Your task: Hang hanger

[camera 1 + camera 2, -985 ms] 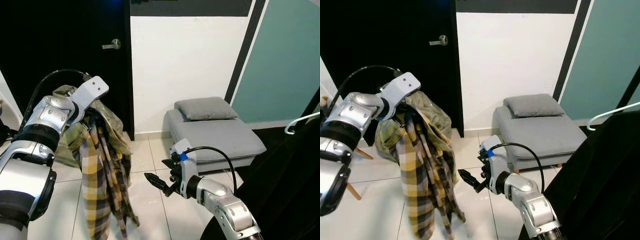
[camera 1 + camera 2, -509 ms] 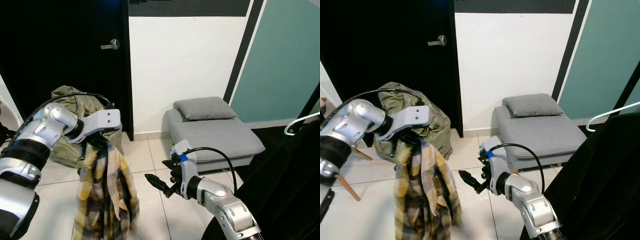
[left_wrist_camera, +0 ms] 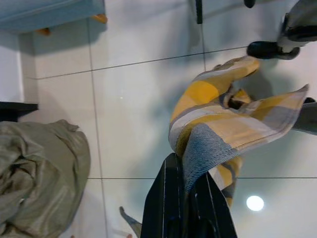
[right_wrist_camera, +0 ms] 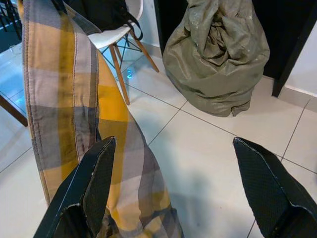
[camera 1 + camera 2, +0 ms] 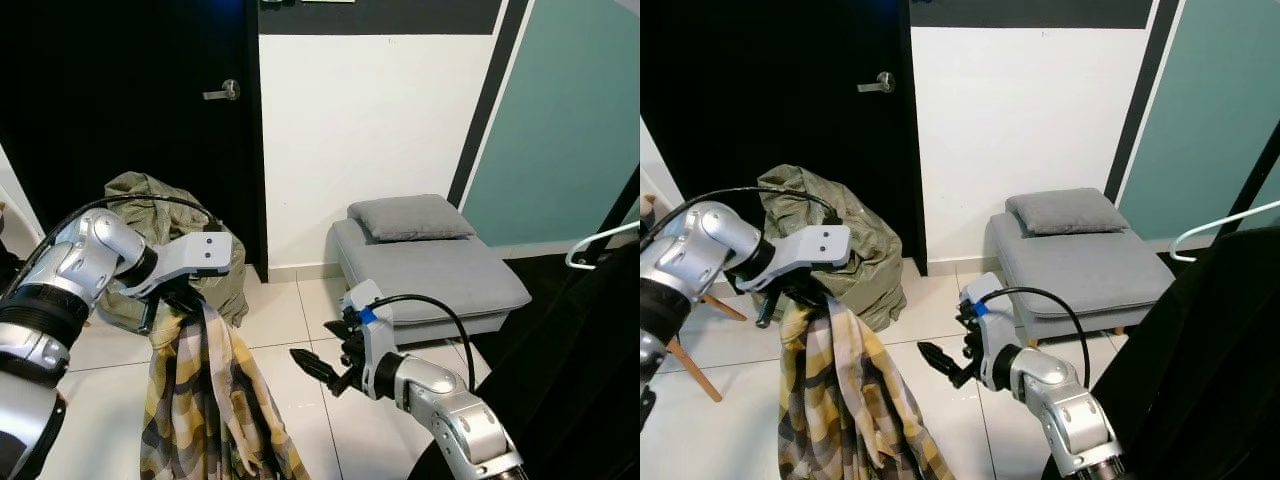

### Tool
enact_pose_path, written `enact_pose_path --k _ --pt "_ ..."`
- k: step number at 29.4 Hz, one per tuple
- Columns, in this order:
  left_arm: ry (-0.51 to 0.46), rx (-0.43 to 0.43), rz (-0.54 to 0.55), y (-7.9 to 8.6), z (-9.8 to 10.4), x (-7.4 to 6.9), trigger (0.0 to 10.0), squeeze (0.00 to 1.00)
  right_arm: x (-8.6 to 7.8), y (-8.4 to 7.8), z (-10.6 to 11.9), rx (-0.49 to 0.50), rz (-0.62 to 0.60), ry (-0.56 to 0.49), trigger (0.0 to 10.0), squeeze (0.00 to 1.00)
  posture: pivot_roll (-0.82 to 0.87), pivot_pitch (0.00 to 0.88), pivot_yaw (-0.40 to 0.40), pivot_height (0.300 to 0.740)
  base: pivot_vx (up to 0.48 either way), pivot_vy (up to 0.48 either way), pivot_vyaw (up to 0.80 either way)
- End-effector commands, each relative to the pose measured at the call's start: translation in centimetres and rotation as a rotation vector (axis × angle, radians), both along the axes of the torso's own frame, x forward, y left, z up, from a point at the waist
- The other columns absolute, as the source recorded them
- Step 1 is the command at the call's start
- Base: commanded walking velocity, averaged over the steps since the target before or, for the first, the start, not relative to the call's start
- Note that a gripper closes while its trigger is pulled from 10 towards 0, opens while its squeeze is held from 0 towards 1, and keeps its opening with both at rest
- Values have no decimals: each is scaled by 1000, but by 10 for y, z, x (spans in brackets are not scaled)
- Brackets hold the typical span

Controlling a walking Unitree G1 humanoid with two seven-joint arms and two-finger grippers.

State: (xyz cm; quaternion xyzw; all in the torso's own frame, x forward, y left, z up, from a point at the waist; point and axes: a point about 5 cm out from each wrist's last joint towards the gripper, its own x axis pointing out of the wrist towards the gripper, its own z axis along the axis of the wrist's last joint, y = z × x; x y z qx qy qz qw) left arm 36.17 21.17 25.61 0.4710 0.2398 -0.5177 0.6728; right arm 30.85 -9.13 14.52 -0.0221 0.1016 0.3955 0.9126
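A yellow and grey plaid shirt [image 5: 210, 400] hangs in folds from my left gripper [image 5: 186, 300], which is shut on its top edge. In the left wrist view the two black fingers [image 3: 168, 198] pinch the cloth [image 3: 218, 124] over the tiled floor. My right gripper [image 5: 312, 363] floats low, to the right of the shirt, open and holding nothing. Its fingers [image 4: 94, 183] stand wide apart in the right wrist view, and the shirt [image 4: 64, 104] hangs just beyond them. A white hanger hook [image 5: 600, 240] sticks out over a black garment [image 5: 560, 380] at the far right.
An olive green sack [image 5: 150, 215] sits on the floor against the black door [image 5: 130, 110], behind the shirt. A grey low seat with a cushion [image 5: 430, 270] stands by the white wall. A white chair with wooden legs [image 4: 116, 29] is at my left.
My left arm has come down a little, so the shirt now hangs slightly lower. The right gripper has stayed in place.
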Motion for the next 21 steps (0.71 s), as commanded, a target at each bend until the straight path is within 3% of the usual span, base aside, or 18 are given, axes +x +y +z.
enact_pose_path --k 1,21 --pt "22 11 1 6 3 -4 10000 0 -3 0 -4 -7 12 27 10000 0 79 84 -7 740 0 0 0" --pt "118 -50 -32 4 1 -12 10000 0 -8 4 -6 -10 74 52 10000 0 79 85 -7 740 0 0 0"
